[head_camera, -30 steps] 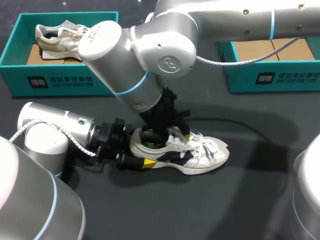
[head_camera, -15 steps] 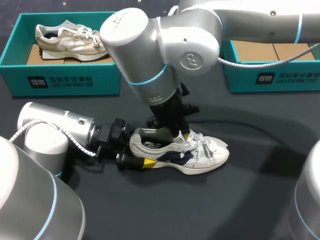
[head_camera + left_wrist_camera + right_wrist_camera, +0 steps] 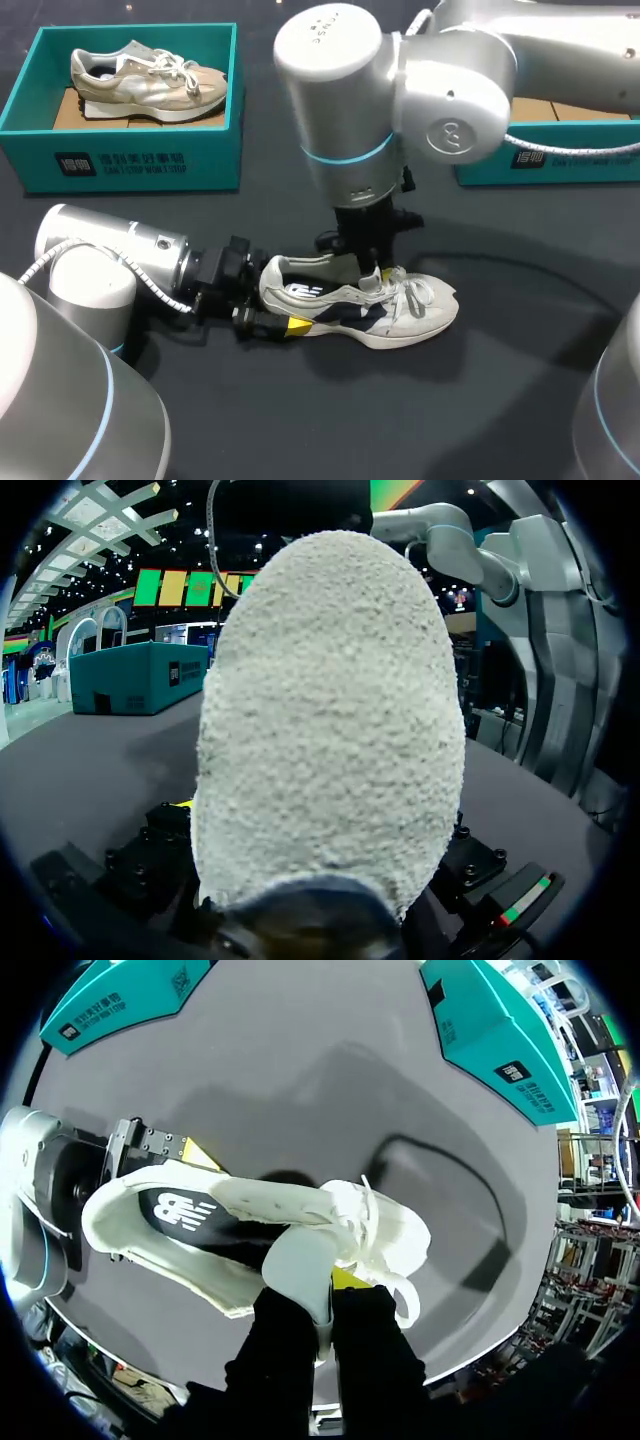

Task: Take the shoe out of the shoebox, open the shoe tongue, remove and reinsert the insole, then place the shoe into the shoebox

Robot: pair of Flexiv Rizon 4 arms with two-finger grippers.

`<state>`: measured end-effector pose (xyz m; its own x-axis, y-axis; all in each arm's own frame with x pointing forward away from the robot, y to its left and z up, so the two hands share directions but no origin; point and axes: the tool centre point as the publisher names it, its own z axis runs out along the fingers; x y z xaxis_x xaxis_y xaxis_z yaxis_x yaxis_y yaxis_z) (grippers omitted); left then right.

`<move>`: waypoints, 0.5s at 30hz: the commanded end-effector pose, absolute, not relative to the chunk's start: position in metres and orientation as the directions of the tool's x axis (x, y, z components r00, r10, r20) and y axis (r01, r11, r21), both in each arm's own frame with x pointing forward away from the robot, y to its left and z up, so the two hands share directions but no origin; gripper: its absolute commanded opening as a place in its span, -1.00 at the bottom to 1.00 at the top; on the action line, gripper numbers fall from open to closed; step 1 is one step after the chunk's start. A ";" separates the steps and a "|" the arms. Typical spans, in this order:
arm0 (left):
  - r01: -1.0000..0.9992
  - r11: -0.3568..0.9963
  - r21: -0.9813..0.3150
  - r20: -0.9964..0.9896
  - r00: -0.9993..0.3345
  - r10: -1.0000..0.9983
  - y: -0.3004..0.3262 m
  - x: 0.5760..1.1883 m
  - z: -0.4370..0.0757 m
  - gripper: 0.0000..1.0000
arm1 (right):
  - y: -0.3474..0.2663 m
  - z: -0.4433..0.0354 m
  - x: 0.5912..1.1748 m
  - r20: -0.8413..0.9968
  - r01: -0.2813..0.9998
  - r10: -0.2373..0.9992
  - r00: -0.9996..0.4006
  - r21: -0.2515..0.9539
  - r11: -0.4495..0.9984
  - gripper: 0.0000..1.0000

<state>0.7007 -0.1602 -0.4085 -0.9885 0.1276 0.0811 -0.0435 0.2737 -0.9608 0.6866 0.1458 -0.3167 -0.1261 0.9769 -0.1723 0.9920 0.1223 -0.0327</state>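
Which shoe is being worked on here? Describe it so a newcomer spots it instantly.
On the dark table, look at the open middle, not the teal shoebox at far left. The white shoe stands there with the left gripper at its heel; unlike the boxed beige shoe, it has navy side panels.

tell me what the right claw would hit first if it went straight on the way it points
The white shoe. The right claw points down at its tongue, which sits between the claw's fingers, so going on it would likely press into the shoe's opening.
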 end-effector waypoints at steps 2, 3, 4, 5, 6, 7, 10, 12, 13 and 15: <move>-0.043 0.275 -0.960 0.081 -0.989 0.127 -0.160 0.700 -0.408 -1.00 | 0.133 -0.316 0.683 -0.098 0.991 0.986 -0.133 -0.017 0.132 -1.00; -0.043 0.275 -0.960 0.081 -0.989 0.127 -0.160 0.700 -0.408 -1.00 | 0.129 -0.316 0.681 -0.093 0.991 0.987 -0.134 -0.017 0.133 -1.00; -0.043 0.275 -0.960 0.081 -0.989 0.127 -0.160 0.700 -0.408 -1.00 | 0.125 -0.315 0.680 -0.094 0.991 0.987 -0.132 -0.019 0.131 -1.00; -0.043 0.275 -0.960 0.081 -0.989 0.127 -0.160 0.700 -0.408 -1.00 | 0.121 -0.315 0.679 -0.058 0.989 0.987 -0.148 0.005 0.149 -1.00; -0.043 0.275 -0.960 0.081 -0.989 0.127 -0.160 0.700 -0.408 -1.00 | 0.117 -0.314 0.678 -0.045 0.989 0.988 -0.146 0.013 0.147 -1.00; -0.043 0.275 -0.960 0.081 -0.989 0.127 -0.160 0.700 -0.408 -1.00 | 0.114 -0.314 0.677 -0.040 0.989 0.988 -0.147 0.015 0.148 -1.00; -0.043 0.275 -0.960 0.081 -0.989 0.127 -0.160 0.700 -0.408 -1.00 | 0.105 -0.313 0.675 -0.012 0.988 0.989 -0.149 0.030 0.149 -1.00; -0.043 0.275 -0.960 0.081 -0.989 0.127 -0.160 0.700 -0.408 -1.00 | 0.099 -0.313 0.674 0.003 0.988 0.988 -0.151 0.037 0.151 -1.00; -0.043 0.275 -0.960 0.081 -0.989 0.127 -0.160 0.700 -0.408 -1.00 | 0.097 -0.314 0.675 0.008 0.988 0.989 -0.150 0.035 0.150 -1.00; -0.043 0.275 -0.960 0.081 -0.989 0.127 -0.160 0.700 -0.408 -1.00 | 0.092 -0.315 0.675 0.032 0.987 0.987 -0.155 0.044 0.153 -1.00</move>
<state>0.7007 -0.1603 -0.4084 -0.9885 0.1277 0.0810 -0.0434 0.2737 -0.9608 0.6781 0.1110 -0.3148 -0.1477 0.9805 -0.1296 0.9880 0.1521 0.0251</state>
